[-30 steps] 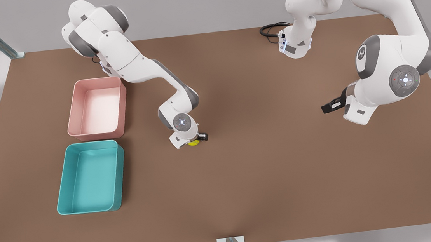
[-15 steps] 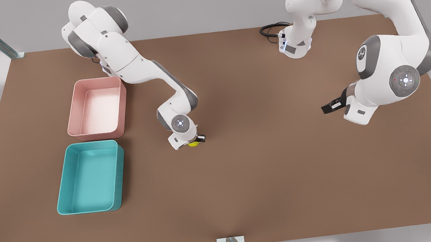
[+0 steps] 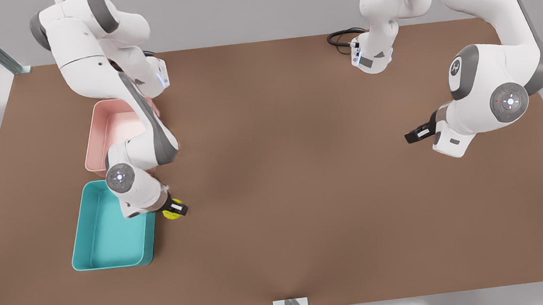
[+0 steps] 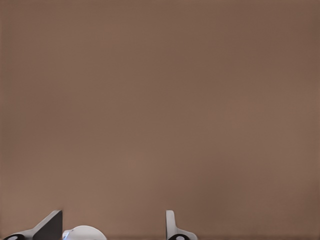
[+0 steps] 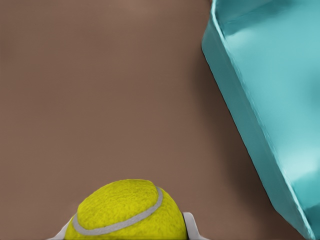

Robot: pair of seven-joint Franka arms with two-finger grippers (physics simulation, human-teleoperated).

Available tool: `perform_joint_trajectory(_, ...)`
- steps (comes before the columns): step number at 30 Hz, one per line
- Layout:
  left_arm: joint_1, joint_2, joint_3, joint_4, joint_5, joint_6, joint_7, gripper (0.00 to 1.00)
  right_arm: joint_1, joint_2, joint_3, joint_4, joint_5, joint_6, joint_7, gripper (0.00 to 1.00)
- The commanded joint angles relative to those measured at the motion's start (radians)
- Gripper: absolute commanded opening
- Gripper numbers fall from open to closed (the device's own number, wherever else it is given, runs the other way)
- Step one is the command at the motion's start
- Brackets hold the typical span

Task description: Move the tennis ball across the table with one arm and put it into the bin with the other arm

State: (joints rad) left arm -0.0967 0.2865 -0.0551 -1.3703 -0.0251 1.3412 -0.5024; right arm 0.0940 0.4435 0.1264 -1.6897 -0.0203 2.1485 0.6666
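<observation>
The right gripper [image 3: 175,210] is clenched on the tennis ball [image 3: 173,213], holding it just beside the bin [image 3: 95,259], not over it. It looks like the drop-off step; next the ball must clear the near wall before release. The left gripper [image 3: 416,134] waits well apart with fingers spread, holding nothing.

No readable text, label, brand or number appears on anything in these views.

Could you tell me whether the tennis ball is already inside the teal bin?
No, the tennis ball is held in the right gripper just outside the teal bin, over bare table beside its wall.
</observation>
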Motion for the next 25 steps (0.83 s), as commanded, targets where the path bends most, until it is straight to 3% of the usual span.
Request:
perform_joint_trajectory(1,0.0,-0.001,0.0,0.0,0.001,0.0,-0.002,1.0,-0.053,-0.009,-0.043,0.022,-0.049,-0.179,-0.784,0.77)
perform_joint_trajectory(2,0.0,0.0,0.0,0.0,0.001,0.0,-0.002,1.0,-0.059,-0.009,-0.111,0.036,-0.049,-0.18,-0.921,0.77)
perform_joint_trajectory(5,-0.003,0.005,0.0,0.0,0.001,-0.002,-0.004,1.0,-0.065,0.011,-0.2,0.044,-0.05,-0.177,-1.022,0.77)
perform_joint_trajectory(7,-0.003,0.005,0.0,0.0,0.001,-0.002,-0.002,1.0,-0.068,0.035,-0.223,0.044,-0.044,-0.171,-1.023,1.0)
perform_joint_trajectory(11,-0.003,0.005,0.0,0.0,0.001,-0.002,-0.004,1.0,-0.068,0.041,-0.22,0.053,-0.033,-0.179,-0.992,1.0)
perform_joint_trajectory(14,0.0,0.005,0.0,0.0,0.001,-0.004,-0.005,1.0,-0.066,0.034,-0.191,0.297,-0.052,-0.602,-0.711,1.0)
perform_joint_trajectory(18,0.0,0.005,0.0,0.0,0.001,-0.004,-0.004,1.0,-0.019,-0.222,-0.2,0.338,-0.095,-0.805,-0.658,1.0)
perform_joint_trajectory(21,0.0,0.005,0.0,0.0,0.001,-0.004,-0.002,1.0,-0.005,-0.321,-0.197,0.289,-0.075,-0.831,-0.602,1.0)
perform_joint_trajectory(25,0.0,0.005,0.0,0.0,0.001,-0.004,-0.004,1.0,-0.016,-0.344,-0.195,0.265,-0.064,-0.829,-0.604,1.0)
